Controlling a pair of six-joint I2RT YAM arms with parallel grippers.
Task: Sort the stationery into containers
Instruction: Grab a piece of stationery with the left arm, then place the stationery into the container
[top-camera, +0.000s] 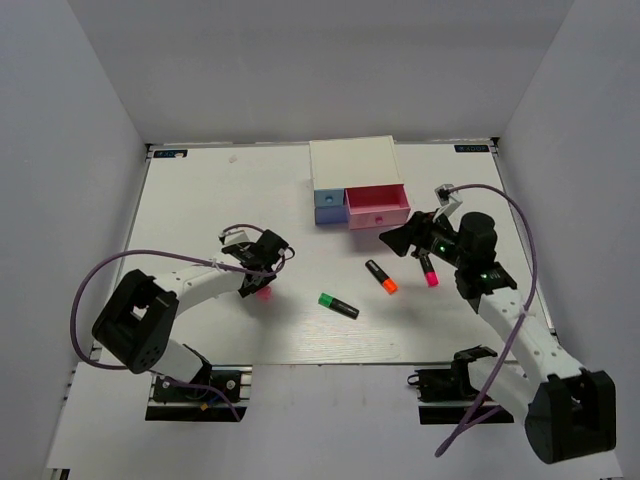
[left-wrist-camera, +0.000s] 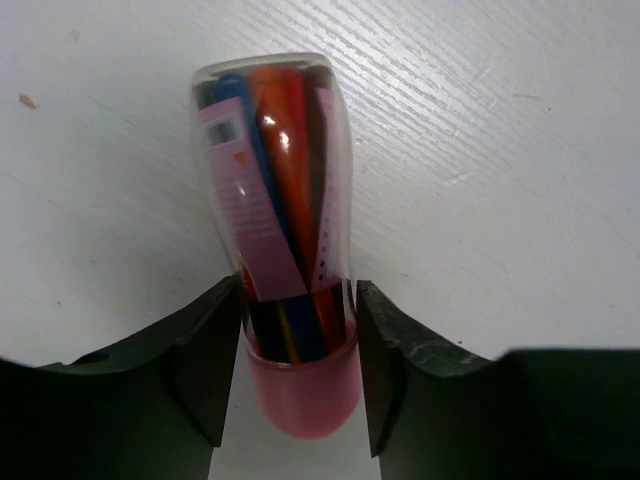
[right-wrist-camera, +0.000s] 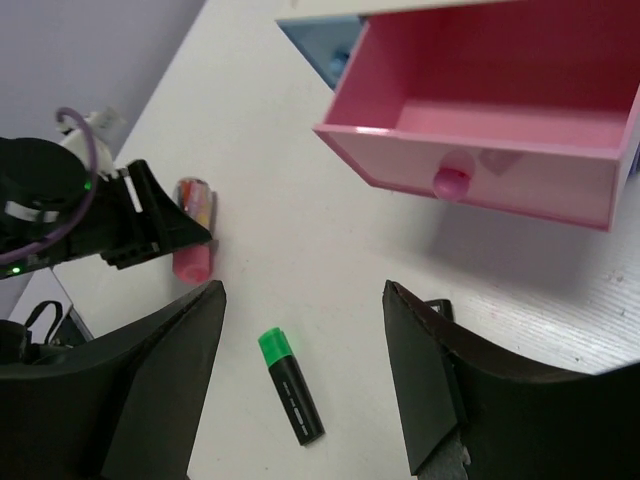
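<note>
Drawer box (top-camera: 352, 160) at table (top-camera: 200, 200) rear, three highlighters (top-camera: 381, 276) in front, cylinder (top-camera: 264, 293) further left.

Overhead, two wrists; cylinder (left-wrist-camera: 290, 250) in all

The table (top-camera: 220, 330) has a white top with a fine grain of lines. Plain pale walls (top-camera: 330, 70) stand on its left, far and right sides. A small dark label (top-camera: 170, 154) lies at its far left corner, a second label (top-camera: 472, 149) at its far right corner. A tiny brown speck (left-wrist-camera: 27, 101) marks the top.
</note>
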